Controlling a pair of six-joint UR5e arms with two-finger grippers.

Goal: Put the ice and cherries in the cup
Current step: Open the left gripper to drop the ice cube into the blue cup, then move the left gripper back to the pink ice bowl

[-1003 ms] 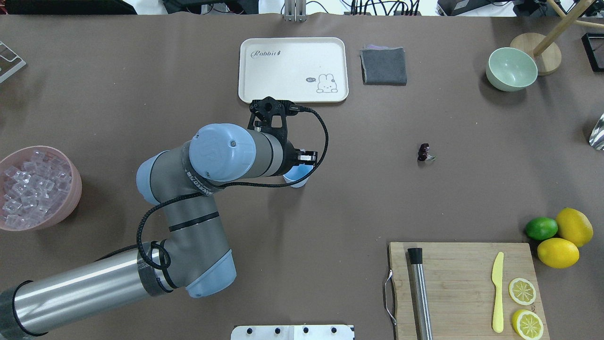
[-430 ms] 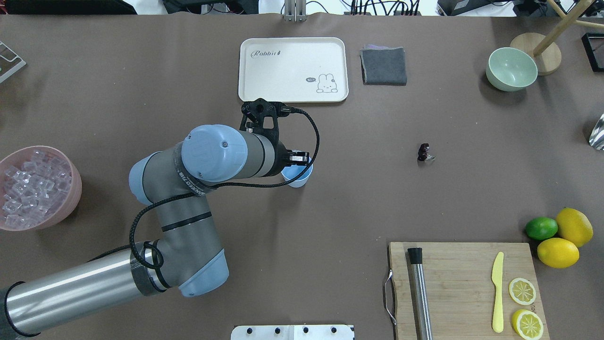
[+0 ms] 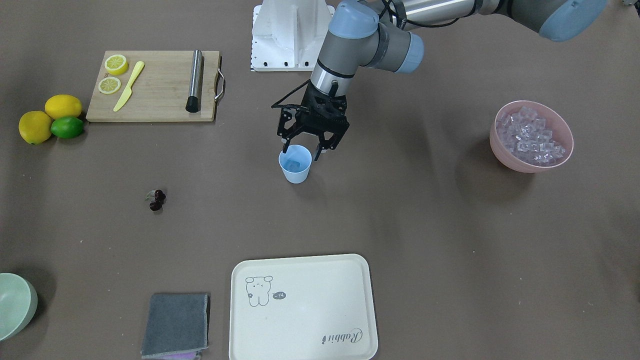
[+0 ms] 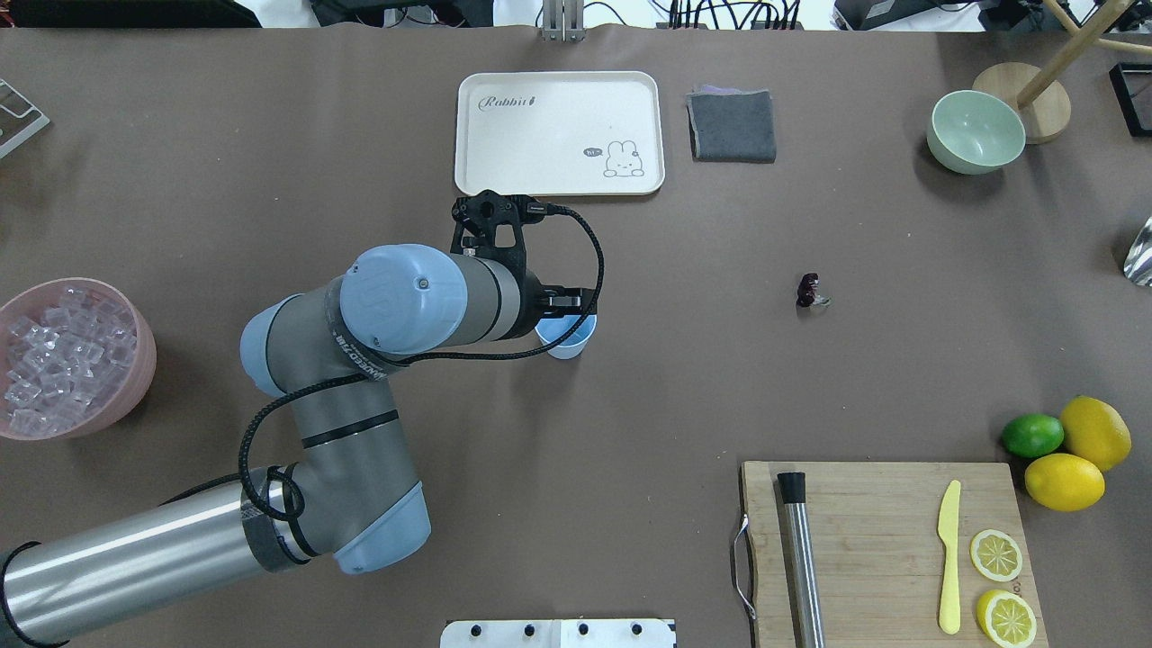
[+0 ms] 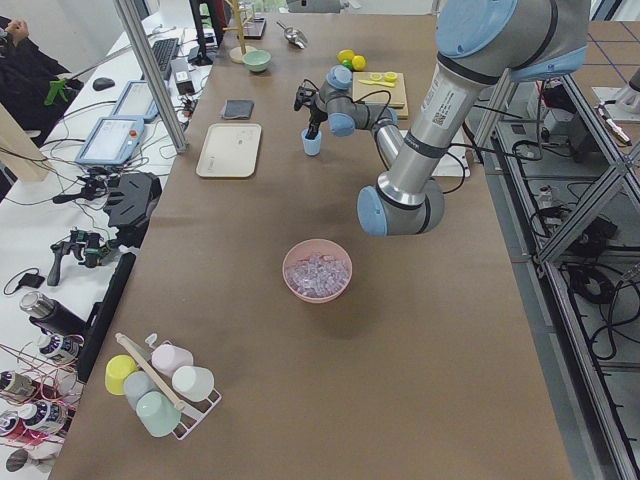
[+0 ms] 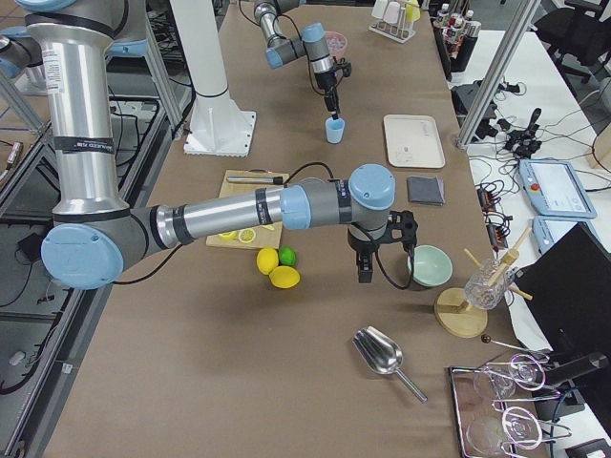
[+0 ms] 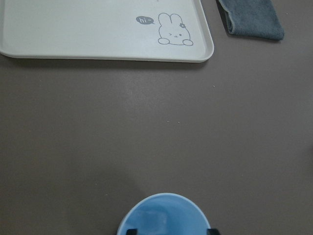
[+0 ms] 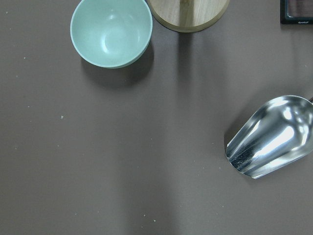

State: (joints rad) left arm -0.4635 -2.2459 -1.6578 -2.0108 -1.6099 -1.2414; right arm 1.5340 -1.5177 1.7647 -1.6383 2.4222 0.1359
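Note:
The light blue cup (image 3: 295, 167) stands upright mid-table; it also shows in the overhead view (image 4: 571, 340). A faint clear shape lies inside it. My left gripper (image 3: 302, 146) is open, just above the cup's rim on the robot's side, holding nothing. In the left wrist view the cup (image 7: 166, 215) sits between the two fingertips (image 7: 130, 231). The ice (image 4: 49, 355) fills a pink bowl (image 3: 505, 152). The cherries (image 4: 809, 290) lie on the table, well apart from the cup. My right gripper (image 6: 364, 273) hangs near the pale green bowl; it is open.
A cream tray (image 4: 558, 175) and a grey cloth (image 4: 732, 126) lie beyond the cup. The pale green bowl (image 8: 111, 32) and a metal scoop (image 8: 269, 137) lie under the right wrist. A cutting board (image 4: 864, 540) holds a knife, a steel bar and lemon slices.
My left arm has shifted a little to the view's left, so more of the cup shows. The cup, cherries and bowls have not moved.

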